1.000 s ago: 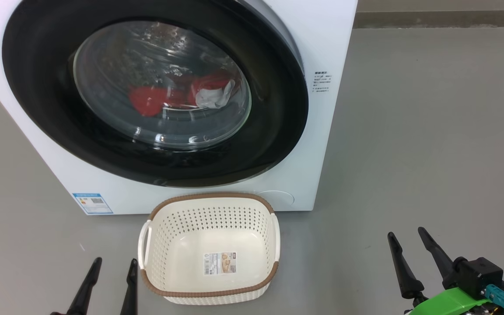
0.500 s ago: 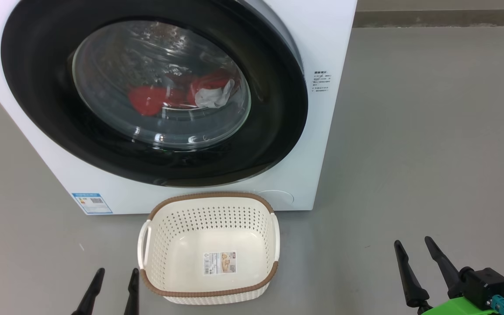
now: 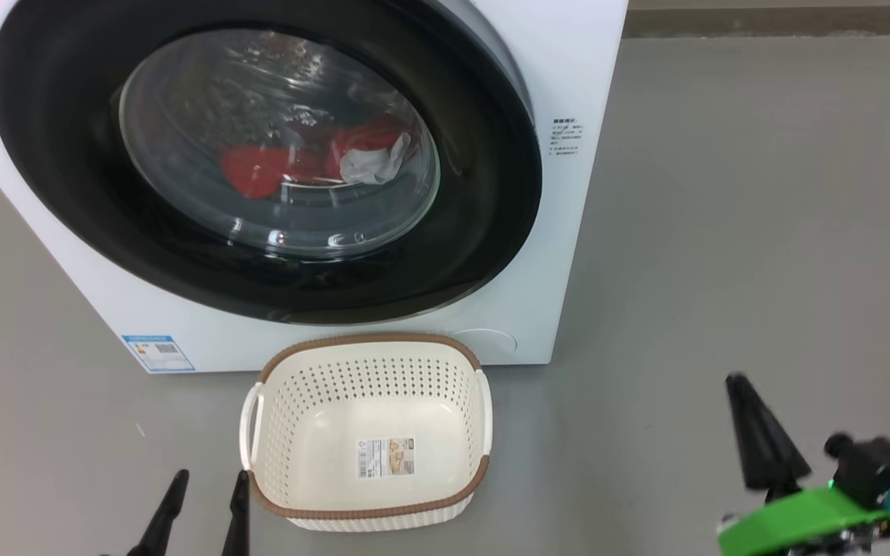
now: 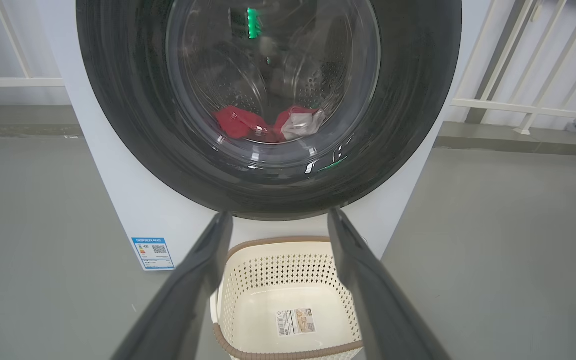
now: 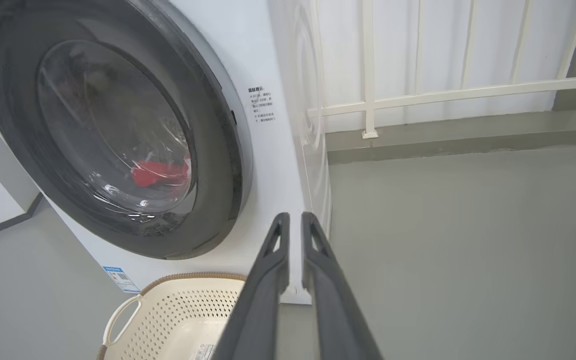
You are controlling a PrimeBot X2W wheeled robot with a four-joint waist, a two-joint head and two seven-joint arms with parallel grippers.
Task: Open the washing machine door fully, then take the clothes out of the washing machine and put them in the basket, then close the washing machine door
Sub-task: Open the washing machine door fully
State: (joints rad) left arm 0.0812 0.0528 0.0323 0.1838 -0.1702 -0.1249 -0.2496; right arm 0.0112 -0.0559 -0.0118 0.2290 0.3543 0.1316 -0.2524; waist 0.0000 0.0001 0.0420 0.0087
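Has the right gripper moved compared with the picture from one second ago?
Yes. Judged against the basket, the right gripper has shifted to the right in the head view, farther from the basket, and its fingers have come together.

Grey floor under washing machine, basket

No wording can be made out. The washing machine has a blue-edged sticker at the lower left of its front, with a QR code and coloured bars, its print too small to read. Higher on the right is a block of small dark printed lines, its characters illegible. On the floor of the basket lies a paper label with a barcode
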